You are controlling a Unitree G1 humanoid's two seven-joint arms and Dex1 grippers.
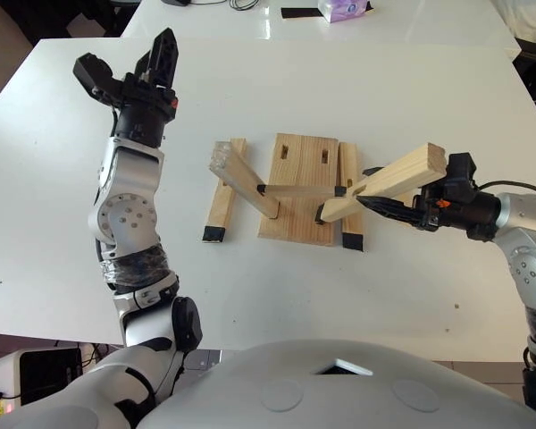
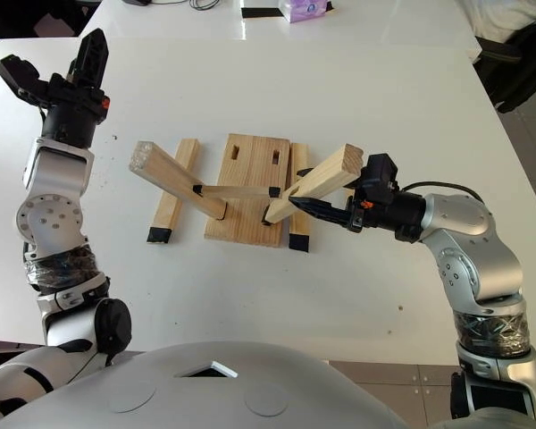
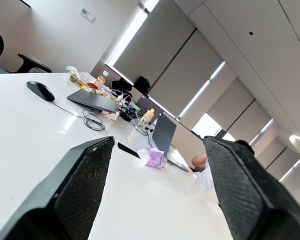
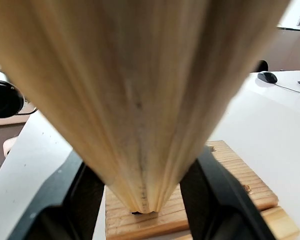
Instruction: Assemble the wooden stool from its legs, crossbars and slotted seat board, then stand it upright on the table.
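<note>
Right up close, a leg (image 4: 140,100) is clamped between the right gripper's (image 1: 372,189) two black fingers (image 4: 75,195), and its foot is down on the board (image 4: 240,185). From above, that leg slants up toward the robot's right, with its black-capped foot on the board's (image 1: 297,147) near edge. A thin crossbar (image 1: 302,190) runs across the board from it to a second leg (image 1: 243,179). That one leans the other way, foot by the board's left edge, top end raised. The board lies flat at mid-table, two slots showing near its far edge. A loose leg (image 1: 221,207) lies flat just left of it, and another loose leg (image 1: 351,201) lies along its right side. All of this rests on a white table (image 1: 384,98).

The left gripper (image 1: 161,54) is held high over the far left of the table, its pads (image 3: 80,190) spread wide and holding nothing.

A second white table (image 1: 411,22) stands behind, with a purple tissue pack (image 1: 344,9) on it. On that far surface there are also a mouse (image 3: 40,91), a cable, a laptop (image 3: 92,101) and some bottles. Beyond are grey window blinds and a panelled ceiling.
</note>
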